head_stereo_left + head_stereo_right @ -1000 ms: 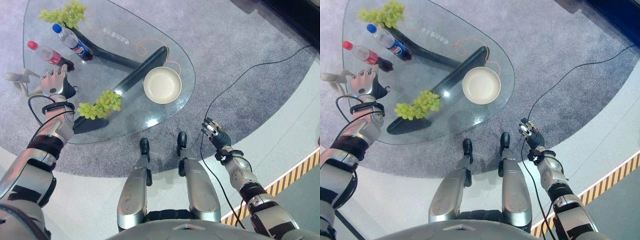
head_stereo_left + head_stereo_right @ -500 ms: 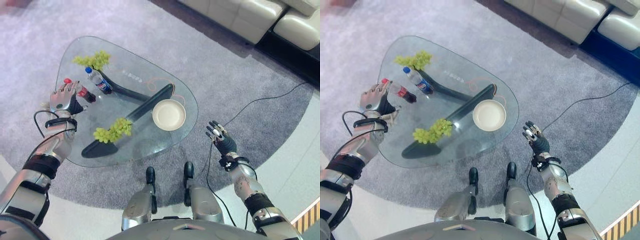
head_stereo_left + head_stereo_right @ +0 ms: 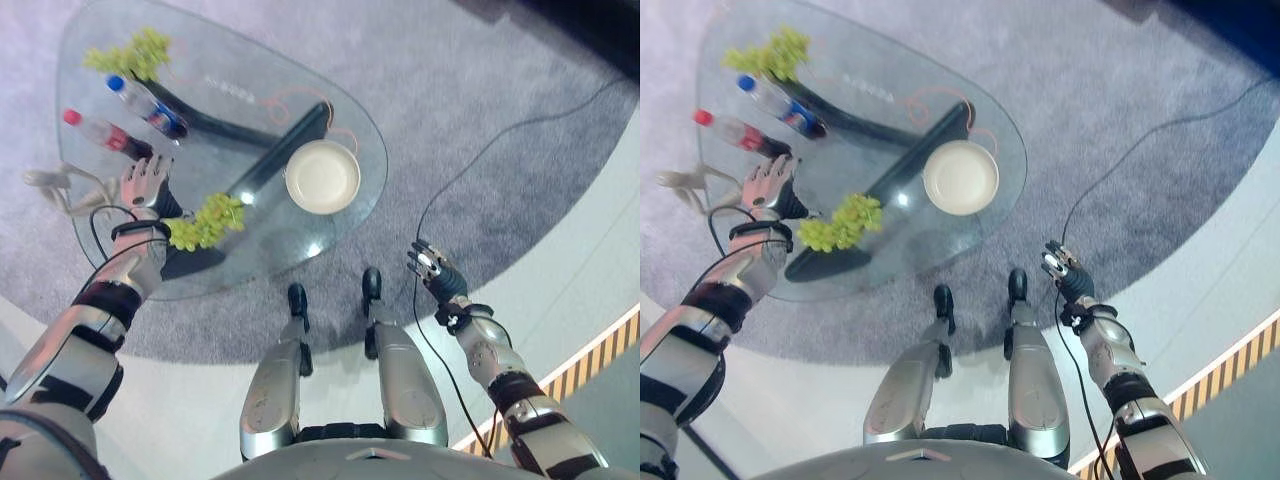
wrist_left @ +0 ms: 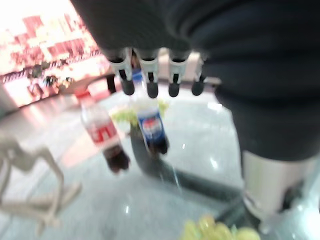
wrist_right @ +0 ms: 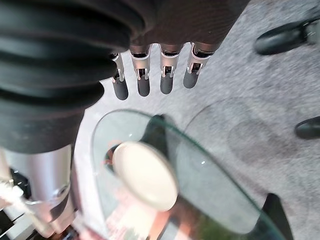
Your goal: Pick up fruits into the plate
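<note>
On glass table, grapes lie just beside our left hand, fingers spread, holding nothing; plate near. Soft, loose bunch, we'd cup near stem. Right hand relaxed off-table.

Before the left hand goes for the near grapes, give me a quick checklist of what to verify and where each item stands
1. Left hand open and empty: ok, fingers straight, nothing held.
2. Near grape bunch within reach: ok, it lies on the glass table just beside that hand.
3. Plate free to receive fruit: ok, nothing in it.
4. Path from grapes to plate: ok, bare glass between them.
5. Two bottles out of the way: ok, they lie beyond the hand, away from the plate.
6. Right hand clear of the table: ok, open over the carpet, off the table.
</note>
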Motion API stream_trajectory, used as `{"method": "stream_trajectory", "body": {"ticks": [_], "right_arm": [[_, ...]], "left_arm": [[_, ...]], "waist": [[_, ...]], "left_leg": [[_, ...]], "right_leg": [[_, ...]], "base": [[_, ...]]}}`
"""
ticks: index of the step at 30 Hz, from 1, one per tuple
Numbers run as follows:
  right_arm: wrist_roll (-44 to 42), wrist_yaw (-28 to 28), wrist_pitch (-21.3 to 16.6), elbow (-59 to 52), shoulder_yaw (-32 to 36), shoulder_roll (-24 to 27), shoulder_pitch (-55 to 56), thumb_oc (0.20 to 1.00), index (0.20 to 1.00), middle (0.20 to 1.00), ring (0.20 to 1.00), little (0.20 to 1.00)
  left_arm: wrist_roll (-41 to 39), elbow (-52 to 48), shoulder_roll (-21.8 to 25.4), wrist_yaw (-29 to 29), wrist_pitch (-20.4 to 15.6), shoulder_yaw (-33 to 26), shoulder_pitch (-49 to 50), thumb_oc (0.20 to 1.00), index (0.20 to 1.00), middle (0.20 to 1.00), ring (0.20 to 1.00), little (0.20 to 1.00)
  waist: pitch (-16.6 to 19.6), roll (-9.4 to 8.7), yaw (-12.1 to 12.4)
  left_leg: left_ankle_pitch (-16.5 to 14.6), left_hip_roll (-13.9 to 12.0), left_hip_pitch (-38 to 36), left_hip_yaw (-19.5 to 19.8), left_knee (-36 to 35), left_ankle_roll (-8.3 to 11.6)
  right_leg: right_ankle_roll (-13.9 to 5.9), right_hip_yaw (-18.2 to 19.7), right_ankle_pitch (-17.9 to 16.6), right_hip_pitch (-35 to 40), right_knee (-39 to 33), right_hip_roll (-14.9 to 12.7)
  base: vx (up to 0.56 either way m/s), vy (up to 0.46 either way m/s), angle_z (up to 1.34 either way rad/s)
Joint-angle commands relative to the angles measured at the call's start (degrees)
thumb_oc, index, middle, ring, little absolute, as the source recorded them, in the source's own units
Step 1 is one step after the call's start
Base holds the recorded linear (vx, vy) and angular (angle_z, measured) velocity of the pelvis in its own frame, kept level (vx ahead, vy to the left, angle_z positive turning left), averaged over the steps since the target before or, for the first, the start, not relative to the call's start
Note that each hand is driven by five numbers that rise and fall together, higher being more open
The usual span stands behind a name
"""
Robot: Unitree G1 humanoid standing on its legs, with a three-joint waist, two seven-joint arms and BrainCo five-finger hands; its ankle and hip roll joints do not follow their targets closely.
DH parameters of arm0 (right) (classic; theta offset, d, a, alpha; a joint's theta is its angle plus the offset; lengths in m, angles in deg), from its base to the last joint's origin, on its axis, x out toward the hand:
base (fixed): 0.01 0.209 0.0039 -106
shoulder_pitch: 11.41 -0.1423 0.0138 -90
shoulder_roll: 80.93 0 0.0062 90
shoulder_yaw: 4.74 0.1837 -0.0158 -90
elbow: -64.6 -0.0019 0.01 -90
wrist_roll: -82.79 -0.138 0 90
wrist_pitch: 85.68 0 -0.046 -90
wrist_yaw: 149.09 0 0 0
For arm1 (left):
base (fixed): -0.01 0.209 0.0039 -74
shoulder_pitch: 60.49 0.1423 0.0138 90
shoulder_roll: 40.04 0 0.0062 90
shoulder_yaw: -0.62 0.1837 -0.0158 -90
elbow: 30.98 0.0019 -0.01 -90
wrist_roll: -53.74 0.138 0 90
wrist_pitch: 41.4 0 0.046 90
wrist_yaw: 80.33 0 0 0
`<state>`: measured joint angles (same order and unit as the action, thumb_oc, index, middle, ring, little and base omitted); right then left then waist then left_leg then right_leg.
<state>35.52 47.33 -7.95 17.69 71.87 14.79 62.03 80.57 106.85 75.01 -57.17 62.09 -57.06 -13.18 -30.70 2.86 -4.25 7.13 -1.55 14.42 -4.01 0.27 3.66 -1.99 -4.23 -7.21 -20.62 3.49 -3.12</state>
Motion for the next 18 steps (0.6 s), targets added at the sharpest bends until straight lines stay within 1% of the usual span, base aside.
{"method": "stream_trajectory", "body": {"ticks": [1,4,8,11,12,15,18], "right_arm": [[-1.62,0.04,-2.47,-2.58,-2.39,0.55,-0.13,1.0,1.0,1.0,1.0,1.0],[-2.22,-0.38,-3.14,-1.97,-3.93,0.28,-2.12,1.0,1.0,1.0,1.0,1.0],[-2.67,-1.4,-3.15,-2.68,-4.98,0.02,-3.35,1.0,1.0,1.0,1.0,1.0],[-2.88,-1.67,-3.24,-3.06,-5.37,-0.15,-3.64,1.0,1.0,1.0,1.0,1.0],[-2.83,-2.17,-3.17,-3.66,-5.78,-0.44,-3.97,1.0,1.0,1.0,1.0,1.0],[-3.53,-2.34,-3.24,-3.83,-6.2,-0.6,-4.36,1.0,1.0,1.0,1.0,1.0],[-3.84,-1.82,-3.71,-3.96,-6.46,-0.62,-4.24,1.0,1.0,1.0,1.0,1.0]], "left_arm": [[-0.69,2.27,2.46,1.26,1.1,0.13,-3.55,1.0,1.0,1.0,1.0,1.0],[-1.74,6.23,0.94,1.27,2.15,2.16,-7.5,1.0,1.0,1.0,1.0,1.0],[-3.72,9.5,-0.47,0.99,3.57,3.3,-10.01,1.0,1.0,1.0,1.0,1.0],[-4.87,10.83,-1.17,0.61,4.36,3.5,-10.89,1.0,1.0,1.0,1.0,1.0],[-5.44,11.9,-1.96,0.12,5.58,3.79,-11.61,1.0,1.0,1.0,1.0,1.0],[-6.45,14.25,-2.6,-0.24,5.7,4.3,-12.48,1.0,1.0,1.0,1.0,1.0],[-7.11,16.29,-3.17,-0.76,6.77,4.62,-12.83,1.0,1.0,1.0,1.0,1.0]], "waist": [[0.9,-2.32,-0.17],[0.9,-2.82,-0.52],[0.9,-3.21,-1.13],[0.9,-3.49,-1.37],[0.9,-3.81,-1.62],[0.9,-4.24,-1.88],[0.9,-4.54,-2.24]], "left_leg": [[-7.57,3.9,4.35,1.59,7.43,-3.53],[-6.48,3.98,9.03,1.97,8.2,-3.25],[-5.97,4.07,12.76,2.21,9.13,-3.02],[-5.78,4.14,14.56,2.26,9.61,-2.88],[-5.59,4.27,16.16,2.41,9.91,-2.82],[-5.56,4.36,18.05,2.6,10.63,-2.76],[-5.84,4.48,20.06,2.97,11.72,-2.7]], "right_leg": [[-1.94,1.61,6.64,-2.38,7.72,0.79],[-1.65,1.81,6.31,-7.1,8.98,1.76],[-1.41,2.21,6.2,-11.2,10.39,2.66],[-1.27,2.39,6.19,-13.06,10.99,3.08],[-1.1,2.6,6.22,-14.82,11.63,3.71],[-0.85,2.89,6.49,-16.84,12.74,4.45],[-0.61,3.4,7.04,-19.02,14.17,5.24]], "base": [[-0.04,-0.017,-0.15],[-0.06,-0.019,-0.04],[-0.02,-0.005,-0.01],[-0.03,-0.025,-0.04],[-0.04,-0.038,0.0],[-0.03,-0.033,-0.03],[-0.03,-0.022,-0.09]]}}
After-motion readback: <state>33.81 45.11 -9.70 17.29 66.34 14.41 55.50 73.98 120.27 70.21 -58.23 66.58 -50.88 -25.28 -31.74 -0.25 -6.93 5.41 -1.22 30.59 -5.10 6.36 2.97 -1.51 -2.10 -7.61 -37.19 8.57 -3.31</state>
